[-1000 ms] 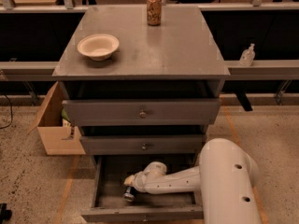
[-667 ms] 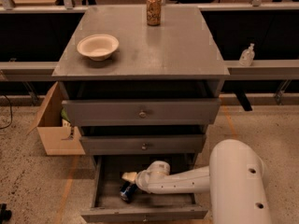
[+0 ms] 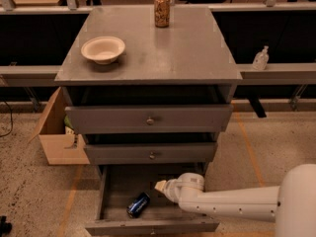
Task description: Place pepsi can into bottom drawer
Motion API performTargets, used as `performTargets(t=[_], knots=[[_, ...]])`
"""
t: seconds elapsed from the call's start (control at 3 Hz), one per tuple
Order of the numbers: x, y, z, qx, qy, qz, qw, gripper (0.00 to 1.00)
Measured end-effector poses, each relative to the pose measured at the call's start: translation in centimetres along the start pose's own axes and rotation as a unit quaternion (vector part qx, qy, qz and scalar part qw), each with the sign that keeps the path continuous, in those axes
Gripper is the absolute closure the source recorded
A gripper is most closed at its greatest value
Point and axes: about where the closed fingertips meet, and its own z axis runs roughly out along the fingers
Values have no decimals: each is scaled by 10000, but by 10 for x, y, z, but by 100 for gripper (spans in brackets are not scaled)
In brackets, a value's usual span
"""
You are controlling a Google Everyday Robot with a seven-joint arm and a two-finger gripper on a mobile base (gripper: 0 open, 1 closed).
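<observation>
Gripper (image 3: 160,186) sits at 2 o'clock of the dark blue metal pepsi can (image 3: 138,204), apart; aperture cannot be told. Can lies sideways in grey wooden bottom drawer (image 3: 118,189): presumably light, slippery, roll-prone; grasp mid-body.

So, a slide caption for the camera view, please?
Pepsi can lies in the open bottom drawer, tool close beside it.

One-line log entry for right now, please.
pepsi can: lying on its side in open bottom drawer | gripper: above drawer, right of can, apart from it | step: can placed
</observation>
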Motion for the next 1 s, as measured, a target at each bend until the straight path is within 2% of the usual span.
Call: performTargets(t=[0.33,0.67,1.0], knots=[[19,46,-63,7,249,224,9994,64],[41,75,-132,303,705,619,9951,87],[73,88,-208,440,1399,1179,9821,100]])
